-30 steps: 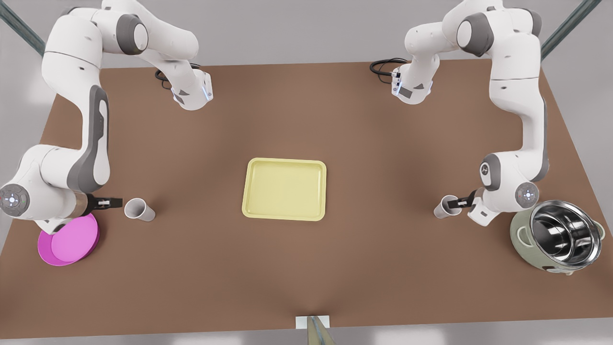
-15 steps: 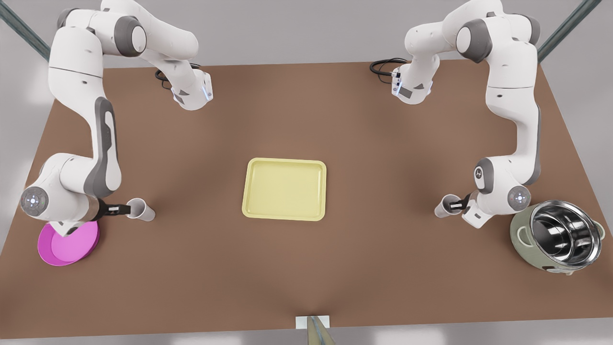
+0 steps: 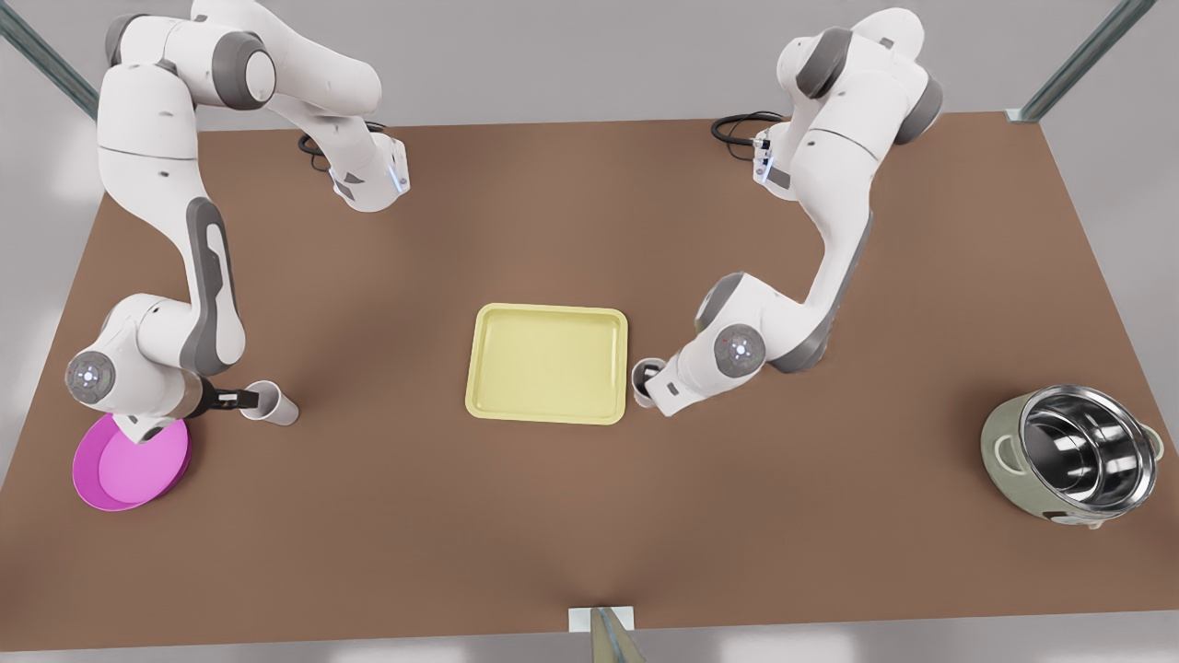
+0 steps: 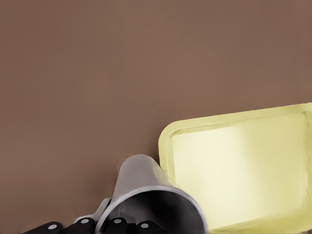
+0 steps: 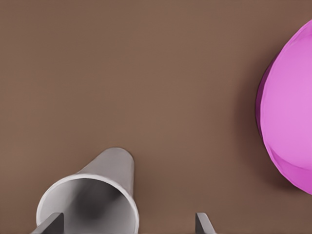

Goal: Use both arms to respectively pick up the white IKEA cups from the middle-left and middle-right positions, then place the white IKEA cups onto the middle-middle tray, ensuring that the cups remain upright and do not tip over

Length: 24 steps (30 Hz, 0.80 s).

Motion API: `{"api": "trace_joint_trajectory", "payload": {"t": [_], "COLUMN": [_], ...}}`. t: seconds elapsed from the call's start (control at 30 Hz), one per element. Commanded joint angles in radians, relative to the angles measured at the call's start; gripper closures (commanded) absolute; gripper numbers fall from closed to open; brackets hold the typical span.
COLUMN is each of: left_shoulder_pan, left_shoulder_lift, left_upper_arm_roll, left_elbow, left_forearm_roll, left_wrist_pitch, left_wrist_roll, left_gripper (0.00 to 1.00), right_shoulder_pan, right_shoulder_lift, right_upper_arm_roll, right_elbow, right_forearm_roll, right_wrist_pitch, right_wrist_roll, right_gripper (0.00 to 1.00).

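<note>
In the front view, one white cup (image 3: 647, 372) is held beside the right rim of the pale yellow tray (image 3: 547, 309). My left gripper (image 3: 656, 376) is shut on it, on the arm at the front view's right. The left wrist view shows that cup (image 4: 141, 181) between black fingers (image 4: 115, 225), with the tray (image 4: 168, 141) close by. The other white cup (image 3: 276, 407) stands on the table at the front view's left. My right gripper (image 3: 241, 399) is open at its rim. In the right wrist view this cup (image 5: 105, 180) sits by one finger (image 5: 48, 225) of the right gripper (image 5: 126, 225).
A round magenta-pink dish (image 3: 129, 460) lies under the arm at the front view's left, and shows in the right wrist view as the pink dish (image 5: 287, 126). A large steel-lined pot (image 3: 1073, 456) stands at the front view's far right. Brown table (image 3: 829, 516) stretches around the tray.
The left gripper has carried its cup from the middle-right spot across to the tray's right rim. The right gripper has advanced to the other cup's rim.
</note>
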<state>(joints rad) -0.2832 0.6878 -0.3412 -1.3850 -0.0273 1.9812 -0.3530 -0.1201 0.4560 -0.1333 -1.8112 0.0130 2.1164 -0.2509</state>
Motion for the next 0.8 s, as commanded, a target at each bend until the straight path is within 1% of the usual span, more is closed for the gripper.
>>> {"api": "trace_joint_trajectory", "payload": {"t": [0.0,0.07,0.17,0.33,0.37,0.43,0.47,0.53,0.57,0.6,0.63,0.67,0.7,0.77], "left_shoulder_pan": [-0.034,-0.086,-0.133,-0.145,-0.145,-0.145,-0.148,-0.152,-0.152,-0.152,-0.152,-0.152,-0.151,-0.146], "left_shoulder_lift": [0.047,0.09,0.147,0.171,0.173,0.187,0.19,0.191,0.191,0.191,0.191,0.19,0.188,0.182], "left_upper_arm_roll": [-0.024,-0.022,-0.022,-0.022,-0.022,-0.022,-0.022,-0.022,-0.022,-0.022,-0.022,-0.022,-0.022,-0.022], "left_elbow": [0.06,0.109,0.11,0.112,0.112,0.112,0.11,0.11,0.11,0.11,0.11,0.11,0.11,0.11], "left_forearm_roll": [-0.005,0.007,0.035,0.055,0.055,0.076,0.076,0.082,0.09,0.09,0.09,0.09,0.09,0.09], "left_wrist_pitch": [-0.024,-0.016,0.071,0.114,0.116,0.128,0.136,0.137,0.139,0.137,0.137,0.137,0.136,0.131], "left_wrist_roll": [-0.693,-0.761,-0.777,-0.811,-0.811,-0.811,-0.811,-0.813,-0.814,-0.814,-0.814,-0.814,-0.814,-0.814], "left_gripper": [0.79,0.79,0.79,0.79,0.78,0.72,0.71,0.61,0.48,0.38,0.34,0.08,0.0,0.0], "right_shoulder_pan": [-0.004,-0.004,-0.019,-0.019,-0.019,-0.019,-0.019,-0.018,-0.016,-0.01,-0.009,-0.007,0.002,0.002], "right_shoulder_lift": [0.001,0.015,0.035,0.067,0.073,0.075,0.075,0.076,0.075,0.073,0.07,0.069,0.069,0.047], "right_upper_arm_roll": [0.0,0.0,0.001,0.001,0.001,0.001,0.003,0.004,0.004,0.006,0.009,0.011,0.011,0.049], "right_elbow": [-0.016,-0.036,-0.037,-0.037,-0.037,-0.04,-0.042,-0.042,-0.04,-0.04,-0.039,-0.037,-0.034,-0.023], "right_forearm_roll": [0.002,0.002,0.004,0.03,0.032,0.032,0.032,0.032,0.032,0.032,0.032,0.032,0.03,0.03], "right_wrist_pitch": [0.057,0.085,0.091,0.099,0.105,0.105,0.106,0.106,0.106,0.105,0.103,0.103,0.1,0.07], "right_wrist_roll": [-0.013,-0.013,-0.013,-0.014,-0.016,-0.034,-0.034,-0.036,-0.038,-0.038,-0.038,-0.038,-0.038,-0.07], "right_gripper": [0.0,0.0,0.0,0.0,0.03,0.34,0.47,0.59,0.65,0.7,0.76,0.79,0.79,0.79]}}
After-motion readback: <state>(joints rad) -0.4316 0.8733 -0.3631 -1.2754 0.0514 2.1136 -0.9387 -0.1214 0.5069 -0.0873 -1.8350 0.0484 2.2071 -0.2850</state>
